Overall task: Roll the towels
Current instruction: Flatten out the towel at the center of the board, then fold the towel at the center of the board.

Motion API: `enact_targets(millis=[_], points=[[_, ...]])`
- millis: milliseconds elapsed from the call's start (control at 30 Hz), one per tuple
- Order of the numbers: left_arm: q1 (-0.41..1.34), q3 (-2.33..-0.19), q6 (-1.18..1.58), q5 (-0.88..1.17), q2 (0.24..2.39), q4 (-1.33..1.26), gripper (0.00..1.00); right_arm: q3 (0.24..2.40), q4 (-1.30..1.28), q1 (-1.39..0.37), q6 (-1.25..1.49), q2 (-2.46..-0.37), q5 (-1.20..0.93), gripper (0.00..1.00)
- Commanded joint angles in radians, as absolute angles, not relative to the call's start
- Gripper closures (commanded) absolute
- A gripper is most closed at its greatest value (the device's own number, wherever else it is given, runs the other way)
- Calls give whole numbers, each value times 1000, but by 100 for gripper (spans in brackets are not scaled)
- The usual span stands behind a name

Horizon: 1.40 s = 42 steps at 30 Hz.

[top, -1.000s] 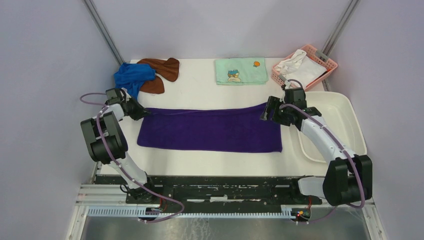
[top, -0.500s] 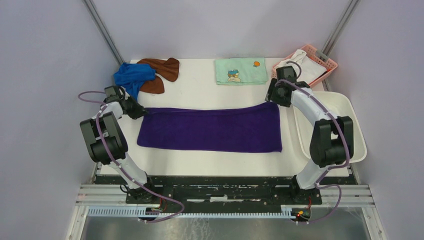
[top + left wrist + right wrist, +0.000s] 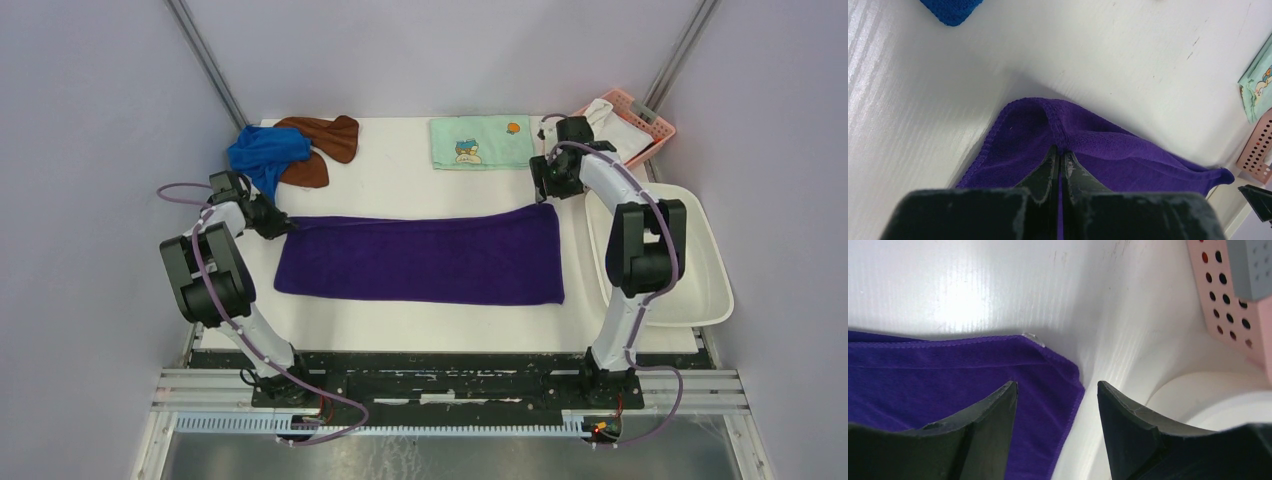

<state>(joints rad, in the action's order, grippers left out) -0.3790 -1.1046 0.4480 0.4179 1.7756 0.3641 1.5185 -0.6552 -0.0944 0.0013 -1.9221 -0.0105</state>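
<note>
The left end effector point(image 3: 1059, 154) is clamped on the far-left corner of the purple towel point(image 3: 420, 262). The right end effector point(image 3: 1055, 390) has its fingers apart, empty, over the towel's far-right corner. This towel lies flat on the worktop point(image 3: 400, 185), not yet rolled. The blue towel point(image 3: 262, 150) and brown towel point(image 3: 325, 135) sit crumpled at the far left, so nearly all the work seems to remain. The blue one hides part of the brown, and it is unclear whether the right fingers touch cloth.

Brown towel point(image 3: 330, 135) pt. hidden under blue towel point(image 3: 265, 150).
</note>
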Motion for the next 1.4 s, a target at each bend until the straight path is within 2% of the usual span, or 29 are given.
enact_targets(millis=[0,400,500,933,1033,1167,1367], points=[[-377,-1147,403,411,1782,363,97,1625,-729,-58,-180,-1994,-133,32],[-377,-1149,407,421,1792,362,97,1829,-889,-12,-352,-2173,-304,33],[-377,-1147,405,418,1792,362,97,1874,-957,-12,-377,-2204,-347,36],[-377,-1152,397,401,1793,373,97,1890,-1004,-11,-403,-2197,-340,65],[-377,-1158,392,391,1795,383,97,1899,-1012,-11,-406,-2190,-321,76],[-379,-1177,385,374,1795,406,97,1893,-1002,-10,-412,-2167,-274,99],[-379,-1250,415,372,1809,437,97,1852,-909,-11,-413,-2100,-164,99]])
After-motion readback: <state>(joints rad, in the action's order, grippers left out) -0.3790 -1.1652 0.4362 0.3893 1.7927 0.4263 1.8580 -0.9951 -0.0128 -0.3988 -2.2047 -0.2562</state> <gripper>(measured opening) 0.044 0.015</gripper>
